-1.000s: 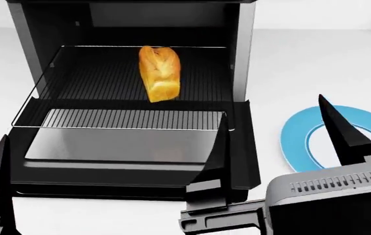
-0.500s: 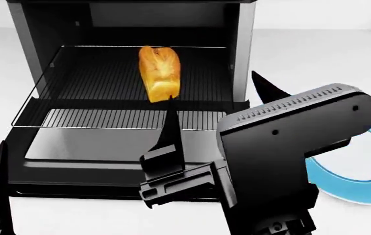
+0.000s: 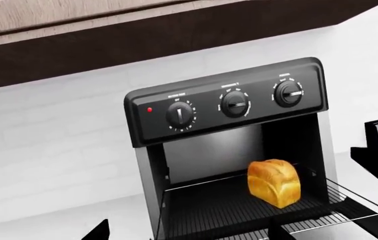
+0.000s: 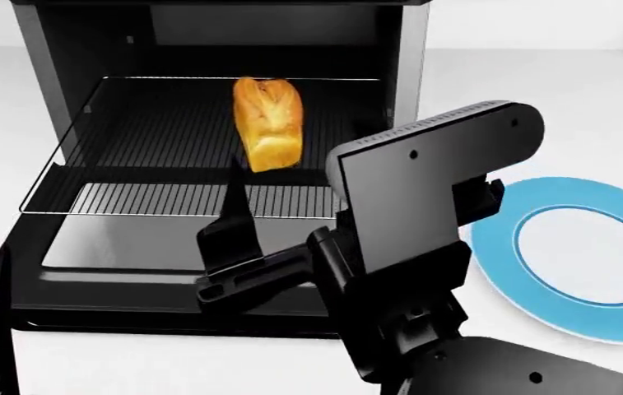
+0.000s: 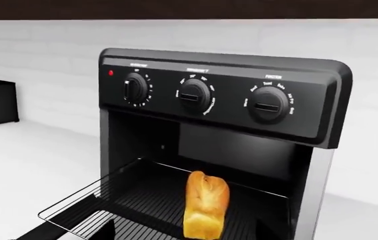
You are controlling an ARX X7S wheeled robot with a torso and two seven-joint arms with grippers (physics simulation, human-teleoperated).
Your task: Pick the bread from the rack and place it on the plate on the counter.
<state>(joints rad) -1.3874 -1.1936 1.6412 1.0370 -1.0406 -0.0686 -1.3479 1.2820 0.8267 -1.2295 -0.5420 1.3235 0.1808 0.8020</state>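
So, left wrist view: we see the bread (image 3: pixel 274 182) upright on the rack (image 3: pixel 242 210) inside the oven (image 3: pixel 232 145), under three knobs. Our left gripper's fingers barely show at the frame edge; can't tell their spread.

Head view: right gripper (image 4: pixel 289 193) hangs over the oven door (image 4: pixel 179 247), just in front of the bread, fingers apart, holding nothing. Plate (image 4: pixel 498 239) sits on the counter (image 4: pixel 531 107), beside the oven.

Right wrist view: bread on rack, mid-oven.
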